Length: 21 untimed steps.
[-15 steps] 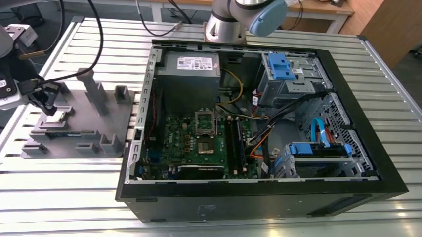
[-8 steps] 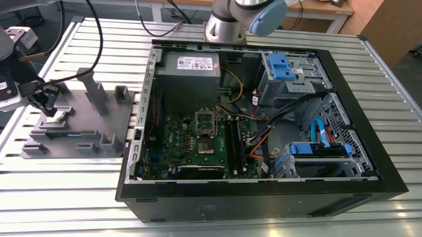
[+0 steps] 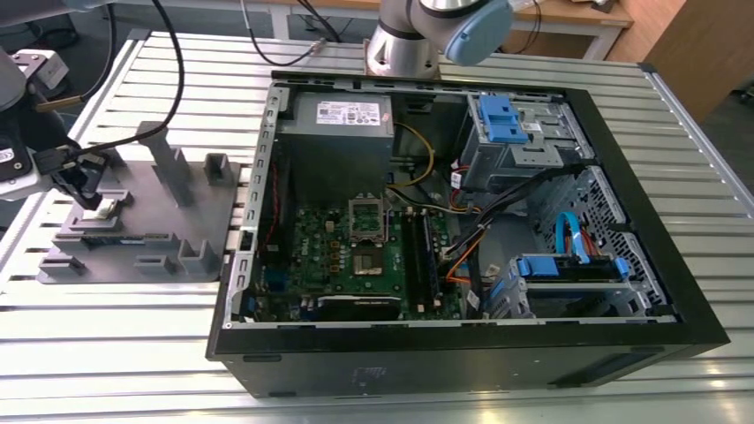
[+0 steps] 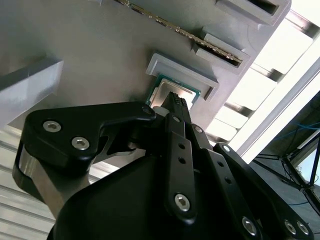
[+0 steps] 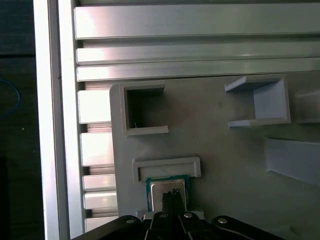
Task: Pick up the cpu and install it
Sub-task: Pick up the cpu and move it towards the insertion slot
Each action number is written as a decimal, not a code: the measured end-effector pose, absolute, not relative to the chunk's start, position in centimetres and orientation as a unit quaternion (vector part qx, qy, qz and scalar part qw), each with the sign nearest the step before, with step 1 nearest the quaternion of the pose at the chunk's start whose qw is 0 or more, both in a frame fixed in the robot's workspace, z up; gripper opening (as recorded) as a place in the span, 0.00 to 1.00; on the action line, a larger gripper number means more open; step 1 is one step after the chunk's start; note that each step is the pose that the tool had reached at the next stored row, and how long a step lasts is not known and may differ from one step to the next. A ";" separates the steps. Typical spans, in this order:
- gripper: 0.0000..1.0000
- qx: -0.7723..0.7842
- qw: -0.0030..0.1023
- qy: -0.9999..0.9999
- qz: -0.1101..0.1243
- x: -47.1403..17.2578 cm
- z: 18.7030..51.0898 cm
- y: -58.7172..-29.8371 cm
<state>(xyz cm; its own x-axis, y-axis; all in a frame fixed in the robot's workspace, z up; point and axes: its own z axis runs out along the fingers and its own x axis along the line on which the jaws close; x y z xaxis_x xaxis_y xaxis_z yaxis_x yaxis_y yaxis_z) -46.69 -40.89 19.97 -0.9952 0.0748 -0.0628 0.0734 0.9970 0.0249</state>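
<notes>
Silver metal is being shown on the top of the cpu (image 5: pixel 156 195), which is being held flat inside a low grey rim (image 5: pixel 167 167) on the grey tray (image 5: pixel 220 165), close to one edge of that tray. In both wrist views, part of the chip is being covered by the black gripper (image 5: pixel 172 192). Its 2 fingertips are being kept pressed together over the middle of the silver top, with nothing seen between them. Whether they are touching the metal cannot be told. The chip's near side is being cut off by the gripper body.

In the exterior view, the gripper (image 3: pixel 85 185) is being seen at the left side of the tray (image 3: pixel 154 212), and the chip's place is being shown just below its fingertips.

Just beyond the tray edge nearest the chip, the slatted aluminium table (image 5: pixel 175 20) is being left bare. On the tray, open flat surface is being left between the rim and a square open pocket (image 5: pixel 145 110).

The tray is being kept on the exterior view's left of the open computer case (image 3: pixel 471 353), just beside its wall. Inside the case, the metal socket frame (image 3: pixel 367 216) is being shown on the green board, well apart from the gripper.
</notes>
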 end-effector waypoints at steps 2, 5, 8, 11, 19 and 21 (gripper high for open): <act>0.11 0.037 0.032 0.999 0.011 -46.7 20.0 -40.9; 0.16 0.037 0.032 0.999 0.011 -46.7 20.0 -40.9; 0.29 0.037 0.032 0.999 0.011 -46.7 20.0 -40.9; 0.41 0.037 0.032 0.999 0.011 -46.7 20.0 -40.9; 0.65 0.037 0.032 0.999 0.011 -46.7 19.9 -40.9; 0.65 0.030 0.032 0.999 0.012 -46.7 19.9 -40.9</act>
